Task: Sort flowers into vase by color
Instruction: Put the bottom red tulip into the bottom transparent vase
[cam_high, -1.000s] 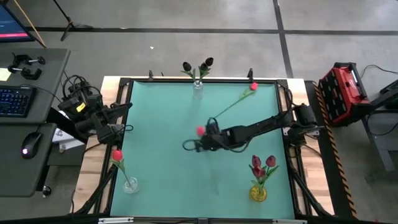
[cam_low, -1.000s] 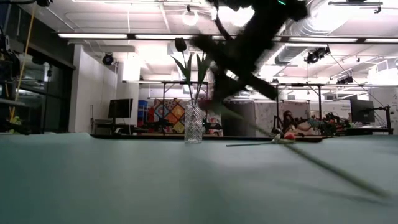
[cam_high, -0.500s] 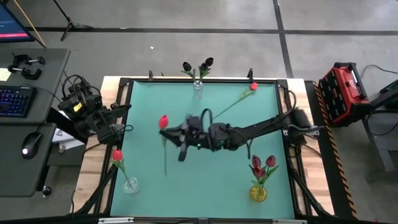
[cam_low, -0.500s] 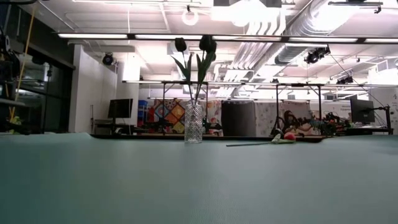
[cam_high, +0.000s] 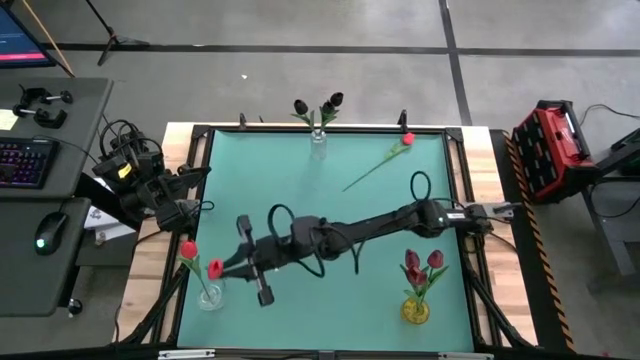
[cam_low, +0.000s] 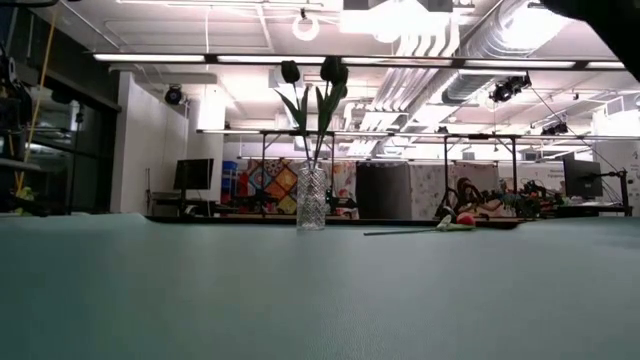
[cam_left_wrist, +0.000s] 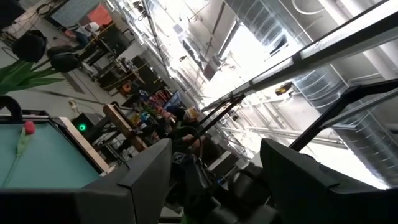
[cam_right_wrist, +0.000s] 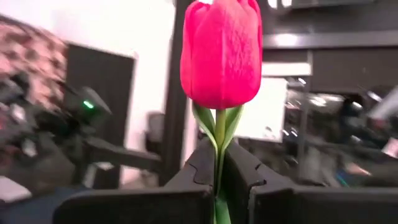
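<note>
My right gripper (cam_high: 233, 266) reaches from the right across the table to its near left corner and is shut on a red tulip (cam_high: 215, 268). The tulip's head is beside a clear vase (cam_high: 210, 297) that holds one red tulip (cam_high: 188, 250). The right wrist view shows the held head (cam_right_wrist: 221, 53) above the gripper (cam_right_wrist: 219, 180). My left gripper (cam_left_wrist: 217, 180) waits open at the table's left edge, pointing about level. Another red tulip (cam_high: 385, 160) lies flat near the far right corner. My right gripper pinches the red tulip's green stem (cam_right_wrist: 218, 163) between its two fingers, just below the head. The fingers come about level from the table's right. The head (cam_high: 215, 268) sticks out past the fingertips, and the flower is lifted clear of the table. The lower stem is hidden.
A glass vase (cam_high: 318, 142) with three black tulips stands at the far edge, also seen in the low view (cam_low: 311, 200). A yellow vase (cam_high: 415, 310) with dark pink tulips (cam_high: 425, 262) stands near the near right corner. A desk with keyboard and mouse is left of the table.
My right arm has swung from the table's middle toward the left and near edges, carrying the red tulip through the air to the clear vase at the near left corner. It has left the low view, where it showed blurred a second ago.
</note>
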